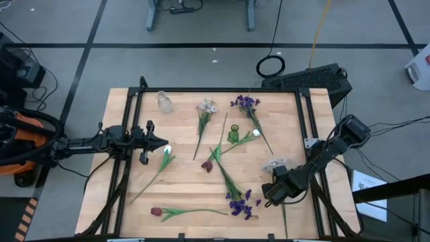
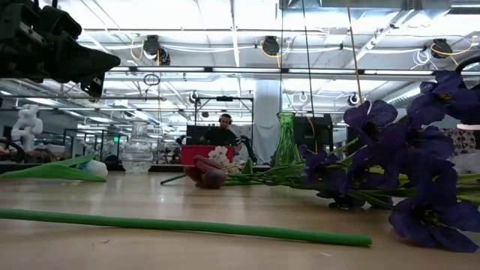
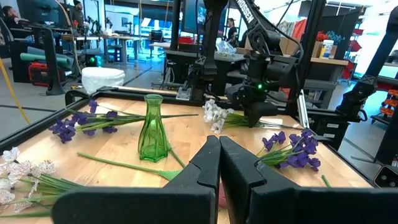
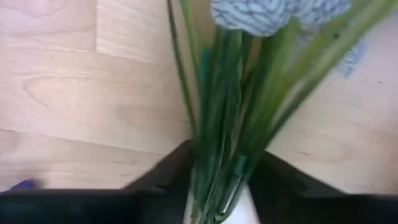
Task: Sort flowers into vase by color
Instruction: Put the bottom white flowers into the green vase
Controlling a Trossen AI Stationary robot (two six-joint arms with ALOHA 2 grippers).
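Right gripper (image 4: 217,186) is down on the table, fingers narrowing around the pale flower's stems (image 4: 227,124) between them. Loose stems could slip out if they splay during the lift.

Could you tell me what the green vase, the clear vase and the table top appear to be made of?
Green vase: translucent glossy glass or plastic; light shines through.
Clear vase: colourless glass, seemingly; background shows through.
Table top: pale matte wood; plank seams and grain.
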